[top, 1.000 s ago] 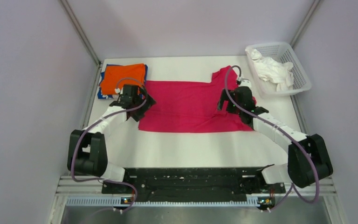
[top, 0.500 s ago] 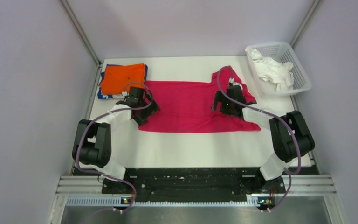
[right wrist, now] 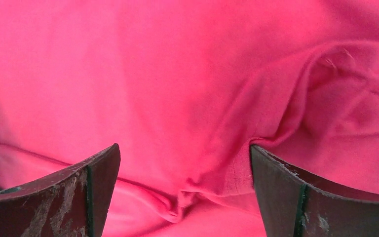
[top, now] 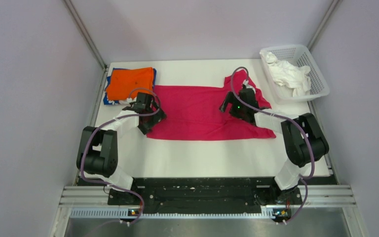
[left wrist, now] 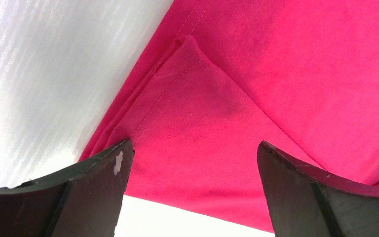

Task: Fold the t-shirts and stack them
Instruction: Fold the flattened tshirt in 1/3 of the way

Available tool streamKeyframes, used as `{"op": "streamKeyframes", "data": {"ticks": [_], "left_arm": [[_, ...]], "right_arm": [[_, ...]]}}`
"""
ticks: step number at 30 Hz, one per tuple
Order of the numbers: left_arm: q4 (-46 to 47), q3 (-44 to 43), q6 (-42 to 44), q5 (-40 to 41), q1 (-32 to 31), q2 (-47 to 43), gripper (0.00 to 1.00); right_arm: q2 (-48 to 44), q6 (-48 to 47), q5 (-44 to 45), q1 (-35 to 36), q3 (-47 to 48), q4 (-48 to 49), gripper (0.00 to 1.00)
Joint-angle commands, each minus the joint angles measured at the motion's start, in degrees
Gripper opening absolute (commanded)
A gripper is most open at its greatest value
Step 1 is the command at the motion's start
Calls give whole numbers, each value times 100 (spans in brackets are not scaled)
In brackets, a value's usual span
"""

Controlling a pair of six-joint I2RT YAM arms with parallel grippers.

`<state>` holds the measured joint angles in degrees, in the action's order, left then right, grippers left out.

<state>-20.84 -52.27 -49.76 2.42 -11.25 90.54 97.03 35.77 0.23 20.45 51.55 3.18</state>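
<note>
Magenta-red t-shirt lies flat; left gripper and right gripper hover over it (both jaws spread wide).

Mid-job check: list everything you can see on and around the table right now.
magenta t-shirt: 1, magenta-red, spread flat mid-table
orange t-shirt: 1, orange, folded, far-left corner
blue t-shirt: 1, blue with white, under the orange one, only edges showing
mesh basket: 1, white, far right
cloth: 1 bundle, white, crumpled in the basket
table: 1, white
left gripper: 1, black, open over the magenta shirt's left end
right gripper: 1, black, open over its right end
</note>
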Motion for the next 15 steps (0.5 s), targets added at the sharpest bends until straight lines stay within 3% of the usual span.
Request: {"op": "streamKeyframes", "data": {"ticks": [1,5,8,15], "left_arm": [[-50,-60,76,131,26,-74,99],[-55,-45,50,124,26,-135,99],[-67,-74,45,115,26,-174,99],[-154,-116,89,189,25,-285,99]], "right_arm": [[178,746,-565,-53,101,1571,99],[577,1119,-759,-43,469,2303,99],[941,1114,-873,-41,1003,2195,99],[753,-260,91,-33,1794,509,99]]}}
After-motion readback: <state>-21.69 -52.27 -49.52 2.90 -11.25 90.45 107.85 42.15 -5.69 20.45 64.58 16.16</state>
